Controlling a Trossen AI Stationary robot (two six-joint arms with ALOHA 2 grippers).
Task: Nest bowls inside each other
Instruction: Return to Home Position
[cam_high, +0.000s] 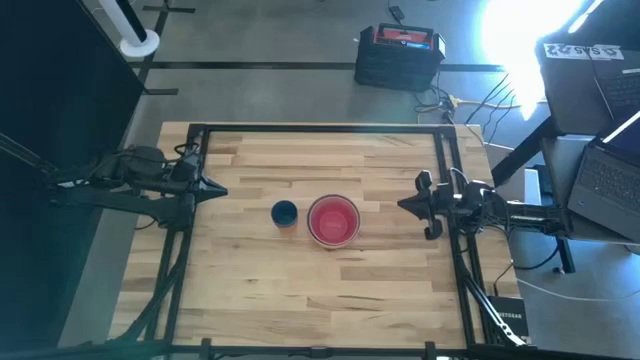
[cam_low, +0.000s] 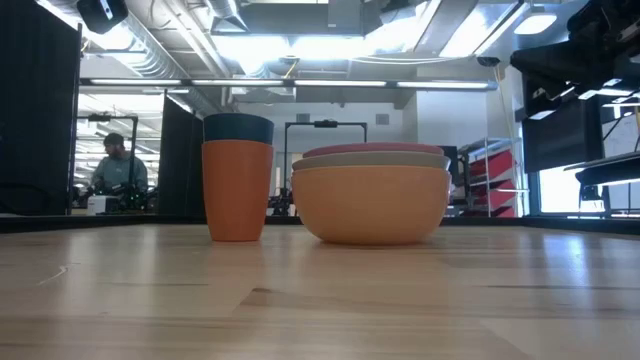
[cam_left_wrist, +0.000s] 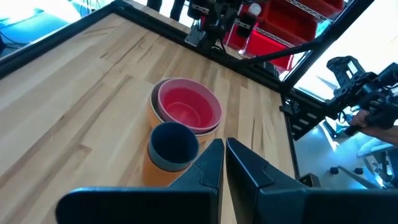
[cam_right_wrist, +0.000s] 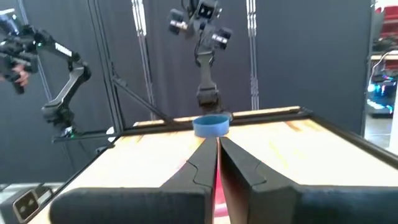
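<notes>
A pale wooden worktop (cam_high: 250, 290) is seen from above, with one stack of bowls (cam_high: 333, 221) near its middle. A red bowl (cam_left_wrist: 188, 106) lies innermost and faces up. From table height, a wide orange-peach bowl (cam_low: 371, 205) forms the outside. A grey rim (cam_low: 372, 159) and a pink-red rim (cam_low: 375, 149) show just above it, each seated inside the next. Any further bowls between them are hidden.

Just to the left of the stack stands an orange cup (cam_low: 237, 190) with a dark blue cup (cam_high: 284, 213) set inside it. A narrow gap separates the cups from the bowls, so the two nested groups stay apart.

The left arm (cam_high: 150, 180) sits at the worktop's left edge and the right arm (cam_high: 470, 203) at its right edge, both well apart from the bowls. The left jaws are pressed almost together and pinch nothing. The right jaws are pressed together and also hold nothing.

With every visible bowl already seated and both arms clear, the nesting looks complete, and the arms seem placed to leave the stack undisturbed.
</notes>
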